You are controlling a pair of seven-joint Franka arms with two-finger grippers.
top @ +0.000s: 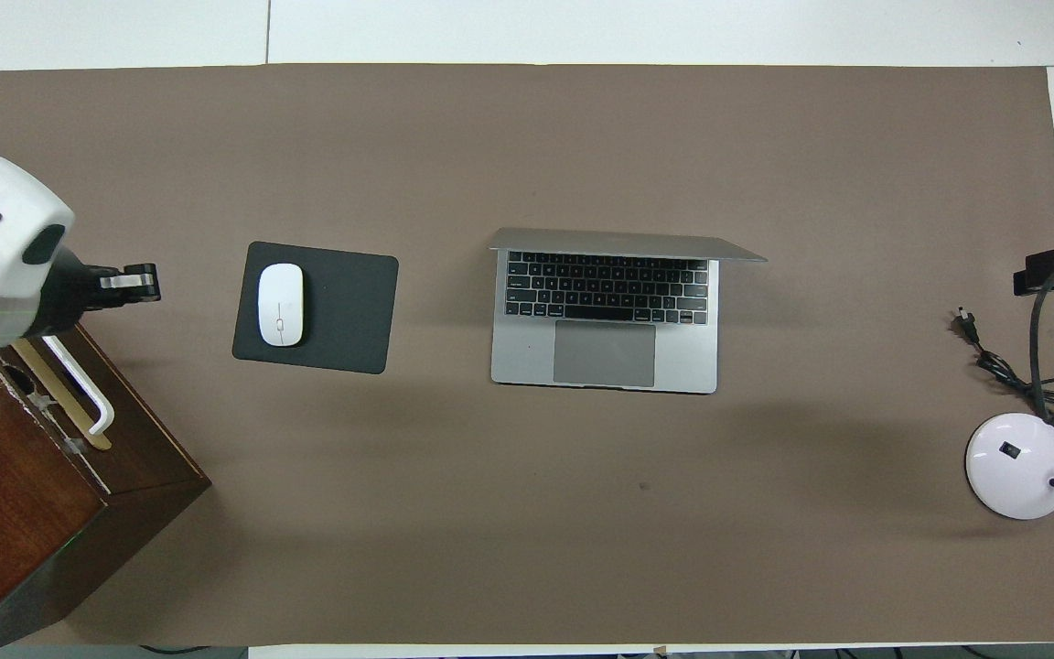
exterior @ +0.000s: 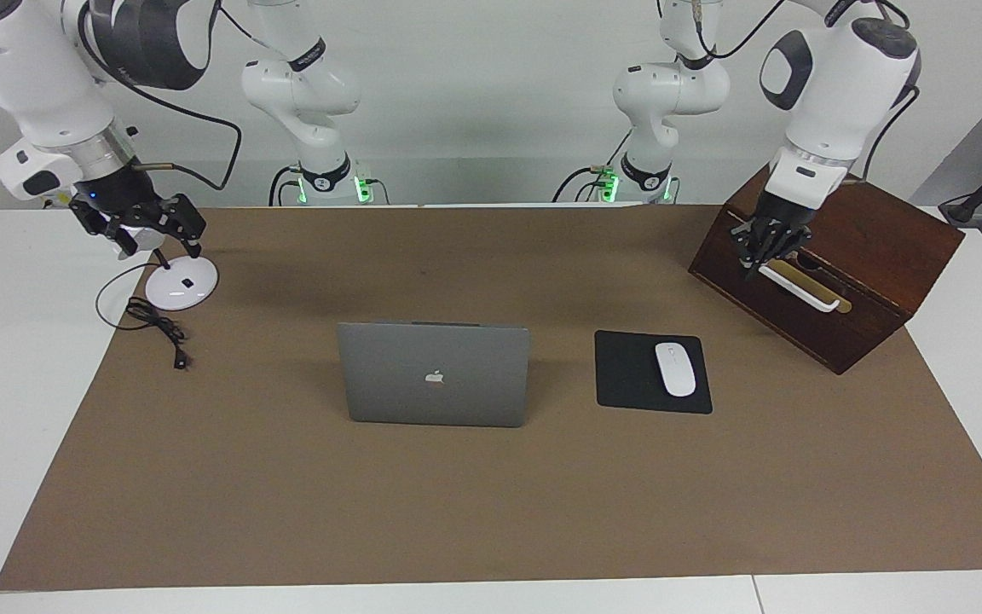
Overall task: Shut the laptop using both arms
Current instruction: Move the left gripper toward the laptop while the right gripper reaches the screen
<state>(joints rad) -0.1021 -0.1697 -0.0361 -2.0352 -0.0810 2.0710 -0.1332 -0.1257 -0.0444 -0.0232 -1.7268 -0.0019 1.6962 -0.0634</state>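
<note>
Overhead view — brown mat (top: 527, 513) on white table (top: 673, 27), left hand (exterior: 753, 264) pinched, right hand's (exterior: 154, 230) spread unclear.

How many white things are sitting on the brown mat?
2. The mouse lies on the mouse pad, beside the laptop toward the left arm's end; the lamp base stands at the right arm's end. None seem hidden.

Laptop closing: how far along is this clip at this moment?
Nothing is done yet: the laptop stands open on the mat, its lid upright and its keyboard showing in the overhead view. In hand: the left pincer, shut, hangs over the wooden box by its white handle. The right pincer hangs open over the lamp base. Left: both reach the lid and fold it down.
</note>
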